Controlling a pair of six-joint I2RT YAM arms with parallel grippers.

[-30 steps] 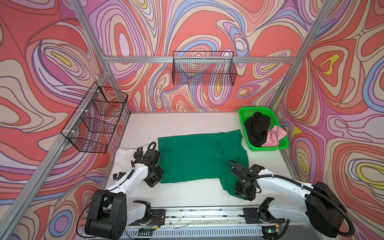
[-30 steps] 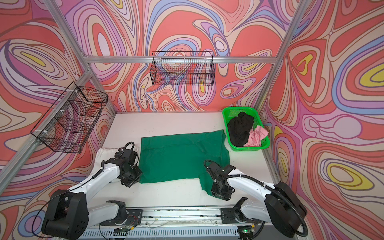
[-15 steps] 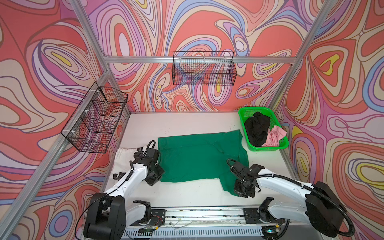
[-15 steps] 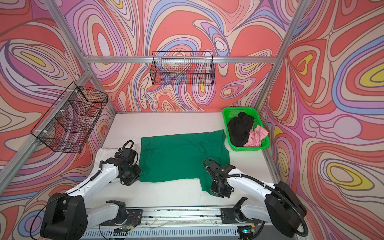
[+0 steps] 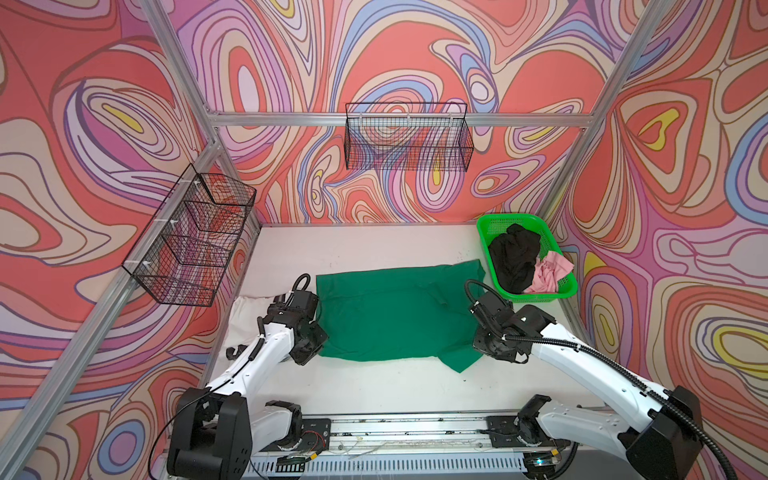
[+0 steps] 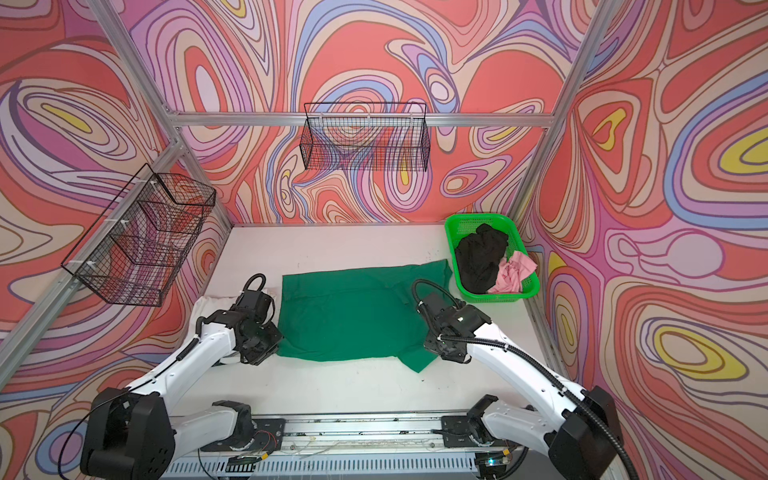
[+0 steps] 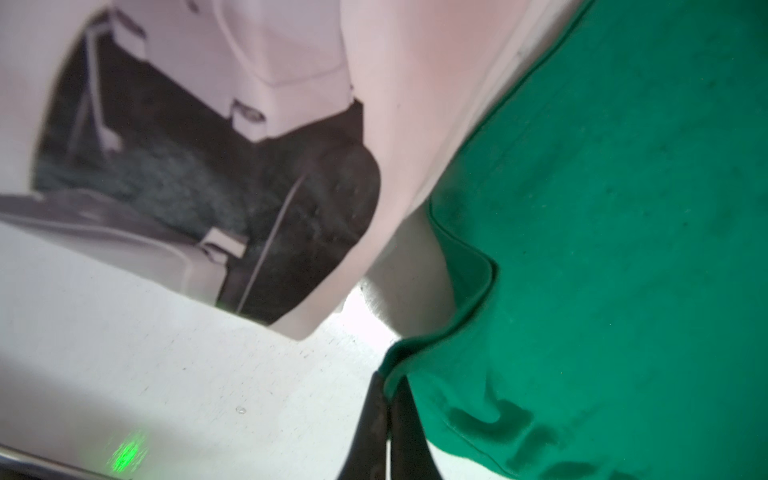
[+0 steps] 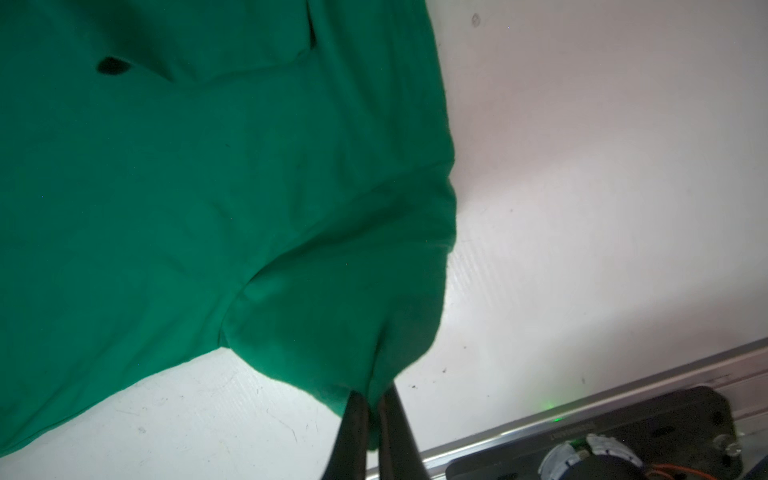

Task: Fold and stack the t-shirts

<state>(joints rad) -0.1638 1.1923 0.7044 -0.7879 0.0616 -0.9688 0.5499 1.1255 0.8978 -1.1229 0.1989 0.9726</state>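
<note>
A large dark green t-shirt (image 5: pixel 386 316) (image 6: pixel 349 316) lies spread on the white table in both top views, one sleeve sticking out toward the front. My left gripper (image 5: pixel 321 353) (image 7: pixel 388 386) is shut on its near left corner. At the near right, my right gripper (image 5: pixel 478 352) (image 8: pixel 372 399) is shut on the edge of that sleeve. A white t-shirt (image 5: pixel 245 311) with black marks (image 7: pixel 208 187) lies partly hidden under my left arm. The black t-shirt (image 5: pixel 513 257) and the pale pink t-shirt (image 5: pixel 548 274) sit crumpled in the green basket.
The bright green plastic basket (image 5: pixel 490 226) stands at the back right of the table. Black wire baskets hang on the back wall (image 5: pixel 407 141) and the left wall (image 5: pixel 191 241). A metal rail (image 5: pixel 395 424) with the arm bases runs along the front edge.
My right gripper has closed on the green shirt's sleeve. The left gripper has stayed shut on its corner and has hardly moved.
</note>
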